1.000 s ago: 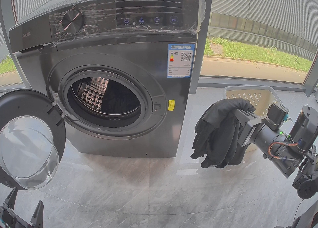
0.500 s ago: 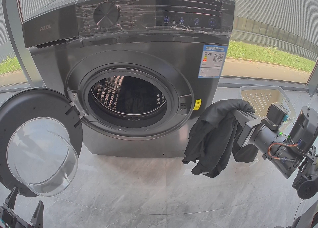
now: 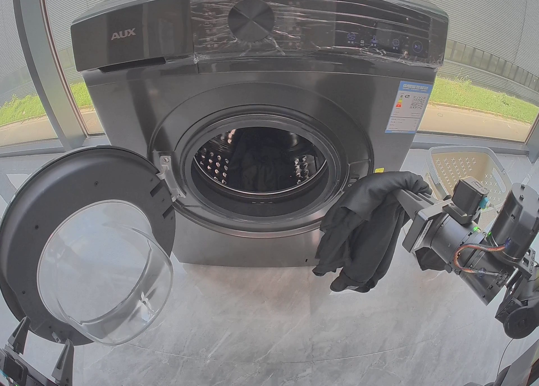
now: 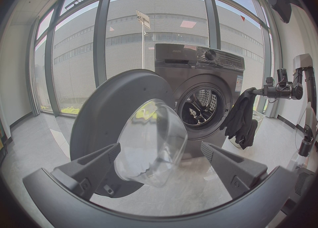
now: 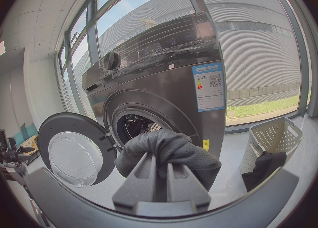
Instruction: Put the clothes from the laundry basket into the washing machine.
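My left gripper (image 4: 159,146) sits low, fingers spread, before the open round door (image 3: 84,224) with its clear domed glass. I can barely make out dark cloth in the washing machine (image 3: 258,84)'s perforated steel drum (image 3: 216,160). The right gripper (image 5: 161,172)'s fingers pinch a limp black mesh-textured garment (image 3: 359,224) right of the opening, the arm partly hiding the white lattice laundry basket (image 3: 471,165).

Seemingly a test room: film-wrapped washing machine (image 3: 258,87), stone floor (image 3: 269,320), tall windows (image 4: 76,56).
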{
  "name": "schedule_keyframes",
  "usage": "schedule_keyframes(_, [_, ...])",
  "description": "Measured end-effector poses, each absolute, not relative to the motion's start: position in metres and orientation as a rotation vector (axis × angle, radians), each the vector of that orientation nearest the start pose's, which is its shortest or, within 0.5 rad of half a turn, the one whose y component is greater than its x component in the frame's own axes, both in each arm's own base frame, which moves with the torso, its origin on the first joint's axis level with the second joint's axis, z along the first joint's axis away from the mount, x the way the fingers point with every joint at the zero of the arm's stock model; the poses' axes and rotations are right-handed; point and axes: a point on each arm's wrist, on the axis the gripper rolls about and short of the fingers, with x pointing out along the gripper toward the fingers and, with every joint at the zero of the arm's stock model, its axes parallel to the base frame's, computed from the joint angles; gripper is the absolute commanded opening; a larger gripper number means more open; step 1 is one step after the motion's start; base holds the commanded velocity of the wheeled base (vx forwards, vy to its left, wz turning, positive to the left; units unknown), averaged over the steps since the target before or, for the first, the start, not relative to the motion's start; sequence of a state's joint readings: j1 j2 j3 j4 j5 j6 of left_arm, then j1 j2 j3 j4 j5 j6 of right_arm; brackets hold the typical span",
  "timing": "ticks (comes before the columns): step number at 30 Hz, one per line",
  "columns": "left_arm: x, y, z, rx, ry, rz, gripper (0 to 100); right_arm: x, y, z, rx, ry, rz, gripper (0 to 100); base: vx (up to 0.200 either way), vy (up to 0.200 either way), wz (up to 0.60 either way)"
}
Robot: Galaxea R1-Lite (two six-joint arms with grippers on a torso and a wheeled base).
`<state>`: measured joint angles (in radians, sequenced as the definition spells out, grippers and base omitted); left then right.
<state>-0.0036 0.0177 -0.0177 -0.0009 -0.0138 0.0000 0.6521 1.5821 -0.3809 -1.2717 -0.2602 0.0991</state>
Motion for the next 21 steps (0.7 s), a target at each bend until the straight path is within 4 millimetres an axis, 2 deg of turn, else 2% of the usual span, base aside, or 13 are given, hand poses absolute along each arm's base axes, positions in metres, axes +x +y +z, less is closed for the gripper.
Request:
schedule_keyframes(9, [-0.0228,-0.0002,0.0808,0.0,0.0,-0.016,100,0.1915,0.1393,0.1685,0.122,-0.032,0.398,0,0.0,0.0,0.0])
schedule_keyframes(15, [-0.0228,-0.0002,0.0807,0.0,0.001,-0.016,100,0.1915,0.1392,0.1685,0.123,-0.033,0.397,0,0.2,0.0,0.0])
schedule_keyframes(21, [-0.0228,-0.0002,0.081,-0.001,-0.002,-0.016,100,0.1915,0.1393,0.1687,0.124,-0.034,0.397,0,0.0,0.0,0.0])
